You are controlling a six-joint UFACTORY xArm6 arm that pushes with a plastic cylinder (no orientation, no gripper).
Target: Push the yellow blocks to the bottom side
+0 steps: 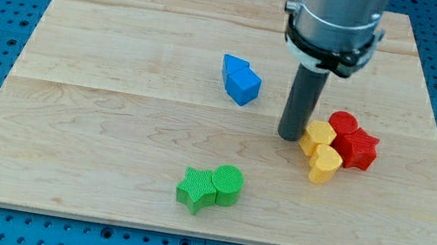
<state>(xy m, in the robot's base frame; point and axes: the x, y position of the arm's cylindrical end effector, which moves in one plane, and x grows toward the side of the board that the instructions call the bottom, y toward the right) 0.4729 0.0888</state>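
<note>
A: Tip (290,137) just beside yellow blocks (320,150), at their nine o'clock. No jaws here, just a bare rod.

B: Better from twelve o'clock, pushing toward six. Red blocks (353,140) touching at three. Open board (111,132) below, near edge well clear.

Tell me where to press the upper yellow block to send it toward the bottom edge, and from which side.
Press my tip on the upper yellow plastic block's top-facing edge, coming from the view's top. The tip now sits at its left; the yellow heart-shaped block below would likely go along.
</note>
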